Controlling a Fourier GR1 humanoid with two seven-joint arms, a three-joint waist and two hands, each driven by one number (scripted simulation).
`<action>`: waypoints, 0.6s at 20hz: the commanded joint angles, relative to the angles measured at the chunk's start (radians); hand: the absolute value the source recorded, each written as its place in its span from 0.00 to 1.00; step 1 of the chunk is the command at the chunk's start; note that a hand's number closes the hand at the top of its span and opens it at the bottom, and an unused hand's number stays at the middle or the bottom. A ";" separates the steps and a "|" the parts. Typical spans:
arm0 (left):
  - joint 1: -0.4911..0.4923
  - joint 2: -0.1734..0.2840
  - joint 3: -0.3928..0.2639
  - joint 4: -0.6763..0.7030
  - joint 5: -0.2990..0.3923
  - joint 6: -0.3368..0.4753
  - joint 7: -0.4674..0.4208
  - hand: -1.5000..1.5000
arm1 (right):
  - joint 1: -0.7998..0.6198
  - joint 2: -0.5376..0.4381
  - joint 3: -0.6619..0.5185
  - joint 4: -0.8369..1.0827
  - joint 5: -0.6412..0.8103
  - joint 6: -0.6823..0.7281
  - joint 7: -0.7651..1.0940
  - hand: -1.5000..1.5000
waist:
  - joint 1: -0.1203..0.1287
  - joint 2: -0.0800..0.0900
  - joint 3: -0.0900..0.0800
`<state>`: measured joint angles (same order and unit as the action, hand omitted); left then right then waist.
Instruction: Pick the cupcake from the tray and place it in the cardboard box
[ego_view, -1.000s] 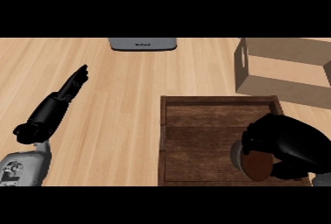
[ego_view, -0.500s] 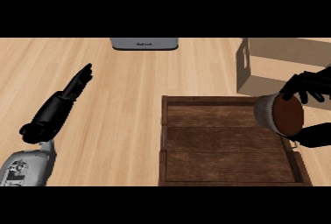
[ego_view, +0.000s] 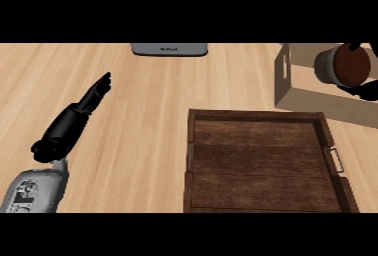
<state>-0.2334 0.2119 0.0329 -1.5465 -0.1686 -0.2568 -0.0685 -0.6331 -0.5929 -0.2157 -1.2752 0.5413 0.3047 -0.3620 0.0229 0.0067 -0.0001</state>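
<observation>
Cupcake held in right hand, fingers curled round it, over the cardboard box. Placing step now; next: lower & let go. Left hand rests, fingers straight.

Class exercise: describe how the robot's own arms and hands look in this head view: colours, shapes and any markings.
The left hand is matte black, long and slender, with narrow tapering fingers. It joins a pale grey forearm with dark recessed panels and holes. Of the right hand, only black rounded parts show at the view's right edge; its forearm is out of view.
</observation>
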 joint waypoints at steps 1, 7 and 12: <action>0.011 -0.013 -0.002 -0.020 0.008 -0.001 0.008 0.50 | -0.046 -0.098 0.014 0.209 0.092 -0.024 -0.133 1.00 | 0.004 0.001 0.001; 0.017 -0.028 -0.038 -0.020 -0.024 0.007 -0.007 0.50 | -0.153 -0.196 0.118 0.500 0.216 0.075 -0.183 1.00 | 0.039 0.014 0.001; -0.020 -0.026 -0.038 -0.011 -0.025 0.002 0.004 0.50 | -0.249 -0.215 0.200 0.696 0.321 0.062 -0.307 1.00 | 0.047 0.019 0.002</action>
<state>-0.2465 0.1920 0.0064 -1.5647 -0.1800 -0.2602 -0.0640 -0.8241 -0.7722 -0.0725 -0.7135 0.7879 0.3533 -0.5942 0.0606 0.0212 0.0017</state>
